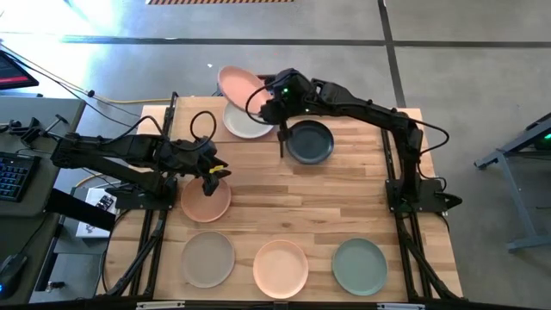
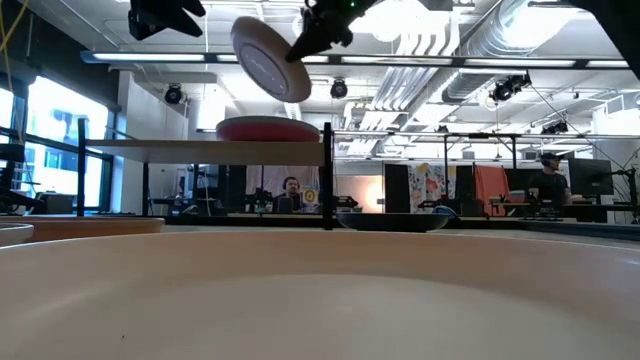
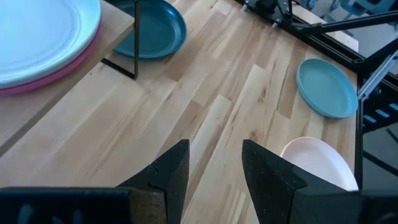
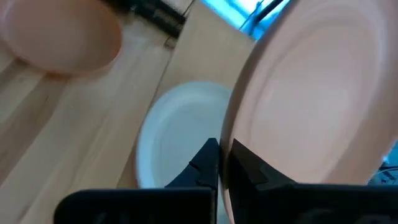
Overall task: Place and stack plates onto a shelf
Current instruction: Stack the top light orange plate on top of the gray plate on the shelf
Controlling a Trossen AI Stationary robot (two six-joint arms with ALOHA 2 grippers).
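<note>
My right gripper (image 1: 277, 102) is shut on a salmon plate (image 1: 239, 84), tilted steeply in the air above the shelf (image 2: 180, 146). On the shelf, a pale plate (image 3: 37, 31) lies on top of a magenta plate (image 3: 59, 70). A dark plate (image 1: 310, 142) lies flat on the table beside the shelf's black leg (image 1: 282, 142). My left gripper (image 3: 214, 168) stands open and empty at the table's left, above a peach plate (image 1: 205, 200). My right gripper pinches the salmon plate's rim (image 4: 227, 163) between its two fingers, one on the plate's upper face and one on its underside. The fingers come slanting down from the table's right side. The plate is lifted clear and tilted steeply, hanging over the pale plate (image 4: 180, 137).
Along the table's near edge lie a beige-grey plate (image 1: 207, 258), a peach plate (image 1: 280, 267) and a sage green plate (image 1: 359, 265). Bare wood lies between this row and the shelf. People sit at desks in the room beyond the table.
</note>
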